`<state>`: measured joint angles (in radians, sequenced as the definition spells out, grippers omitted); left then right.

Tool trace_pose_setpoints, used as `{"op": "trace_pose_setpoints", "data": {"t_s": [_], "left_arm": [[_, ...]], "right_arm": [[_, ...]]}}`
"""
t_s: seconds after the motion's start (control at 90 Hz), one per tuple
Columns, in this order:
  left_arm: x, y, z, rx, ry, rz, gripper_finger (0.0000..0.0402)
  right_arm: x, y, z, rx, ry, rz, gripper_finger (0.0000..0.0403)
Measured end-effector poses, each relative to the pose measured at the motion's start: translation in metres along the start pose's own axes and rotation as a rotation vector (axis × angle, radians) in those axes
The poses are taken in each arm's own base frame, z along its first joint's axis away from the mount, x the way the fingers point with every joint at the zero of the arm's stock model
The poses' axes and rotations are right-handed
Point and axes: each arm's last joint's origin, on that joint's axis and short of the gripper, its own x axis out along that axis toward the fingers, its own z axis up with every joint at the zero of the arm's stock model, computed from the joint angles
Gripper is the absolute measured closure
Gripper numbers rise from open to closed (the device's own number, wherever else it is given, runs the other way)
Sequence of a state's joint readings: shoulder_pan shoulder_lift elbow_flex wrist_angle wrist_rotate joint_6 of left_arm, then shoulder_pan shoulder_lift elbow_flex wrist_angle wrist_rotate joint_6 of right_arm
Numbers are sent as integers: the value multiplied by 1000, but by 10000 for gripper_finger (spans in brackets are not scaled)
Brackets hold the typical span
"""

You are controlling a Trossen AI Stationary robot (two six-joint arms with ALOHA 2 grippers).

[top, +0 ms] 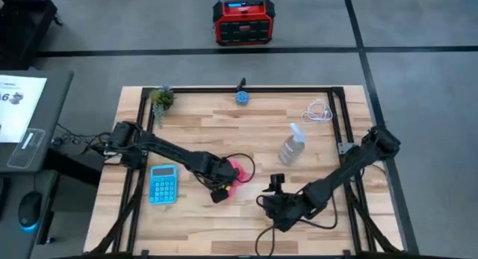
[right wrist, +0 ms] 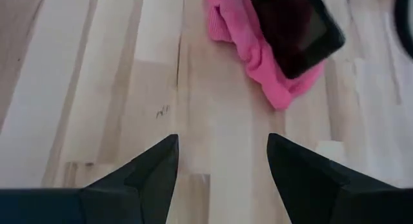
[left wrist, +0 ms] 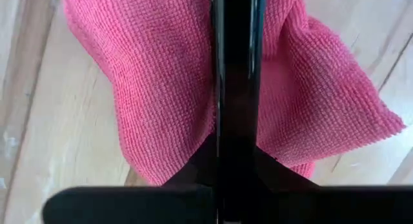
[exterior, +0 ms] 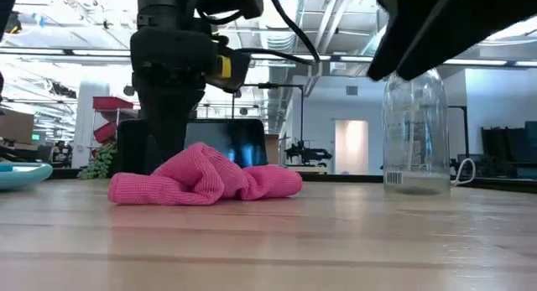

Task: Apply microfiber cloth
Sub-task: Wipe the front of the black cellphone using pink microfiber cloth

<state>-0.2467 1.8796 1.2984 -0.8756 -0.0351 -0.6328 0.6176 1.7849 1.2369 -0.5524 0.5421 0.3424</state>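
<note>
The left gripper clamps an upright phone over the bunched cloth mid-table, beside the calculator. The right gripper waits nearby, jaws wide. Wiping looks underway, not visibly finished.

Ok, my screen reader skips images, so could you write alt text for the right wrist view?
A pink cloth lies bunched on the wooden table with a black phone on top of it. The right claw is open above bare wood, short of the cloth.
</note>
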Motion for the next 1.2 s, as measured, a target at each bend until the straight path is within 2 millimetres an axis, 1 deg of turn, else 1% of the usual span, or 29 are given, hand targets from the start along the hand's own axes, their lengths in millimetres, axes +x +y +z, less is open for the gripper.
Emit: {"op": "trace_pose_setpoints", "data": {"t_s": [0.1, 0.189, 0.278, 0.522, 0.611, 0.778, 0.9, 0.933, 1.089, 1.2], "left_arm": [[-6, -1, 2, 0, 31, 2, 394], [-17, -2, 4, -5, 45, 26, 394], [-20, -6, 9, -1, 2, -4, 394], [12, -6, 13, 16, 86, 20, 394], [11, -6, 13, 20, 100, 22, 394], [-8, -6, 12, 10, 130, 16, 394], [-13, -7, 14, -2, 119, 6, 394], [-12, -7, 13, -2, 119, 6, 394], [7, -5, 10, -3, 147, 21, 394], [13, -6, 10, -4, 159, 31, 394]], "right_arm": [[15, 5, -2, 3, 7, -4, 182], [26, 10, -4, -3, 19, -9, 182], [32, 13, -7, -9, 28, -12, 182], [30, 16, -7, 8, 14, -7, 182], [29, 18, -7, 2, 12, -3, 182], [27, 20, -8, 5, 10, 1, 182], [27, 21, -7, 10, 3, 3, 182], [27, 20, -7, 13, 1, 3, 182], [28, 20, -6, 18, -1, 1, 182], [28, 20, -6, 19, -3, 2, 182]]}}
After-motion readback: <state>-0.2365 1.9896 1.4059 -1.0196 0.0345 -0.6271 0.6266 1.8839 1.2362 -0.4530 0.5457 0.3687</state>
